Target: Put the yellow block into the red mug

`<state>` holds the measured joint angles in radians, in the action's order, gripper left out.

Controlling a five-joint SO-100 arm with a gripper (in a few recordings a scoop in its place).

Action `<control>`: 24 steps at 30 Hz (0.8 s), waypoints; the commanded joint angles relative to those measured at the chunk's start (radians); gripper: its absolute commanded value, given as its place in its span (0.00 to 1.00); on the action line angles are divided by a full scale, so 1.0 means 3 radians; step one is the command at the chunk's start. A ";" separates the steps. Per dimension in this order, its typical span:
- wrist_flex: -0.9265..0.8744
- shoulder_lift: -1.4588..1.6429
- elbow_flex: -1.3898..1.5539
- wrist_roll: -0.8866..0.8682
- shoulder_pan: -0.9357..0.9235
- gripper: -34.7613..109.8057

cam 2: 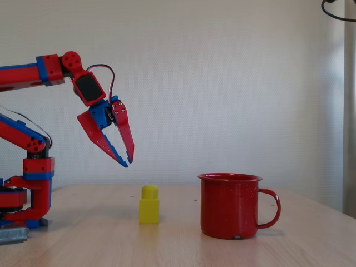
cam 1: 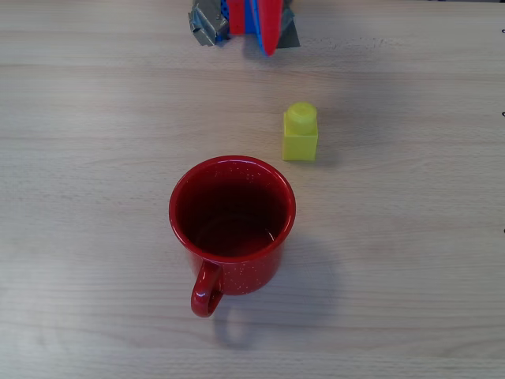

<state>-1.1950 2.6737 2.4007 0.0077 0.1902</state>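
On the wooden desk [cam 1: 410, 260], I see the red speckled enamel mug [cam 1: 231, 225] standing upright with nothing inside, the yellow block [cam 1: 301, 133] just beside its rim, while my end effector [cam 2: 127, 163] hangs above, parted and holding nothing.

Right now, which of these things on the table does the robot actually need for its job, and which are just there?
Needed for the job:
- yellow block, standing upright on the table
- red mug, upright, nothing visible inside, handle away from the arm
- gripper, jaws nearly together, raised above the block, holding nothing

Just there:
- wooden table
- plain wall behind
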 commanded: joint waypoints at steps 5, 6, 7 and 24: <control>-0.0394 -0.0588 -0.0767 -0.0706 0.0424 0.24; -0.0419 -0.0695 -0.0839 -0.0828 0.0476 0.24; -0.0445 -0.0798 -0.0905 -0.0941 0.0511 0.24; -0.0532 -0.1841 -0.1227 -0.1437 0.0685 0.52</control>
<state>-1.3499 2.1261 2.1000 -0.4096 0.3712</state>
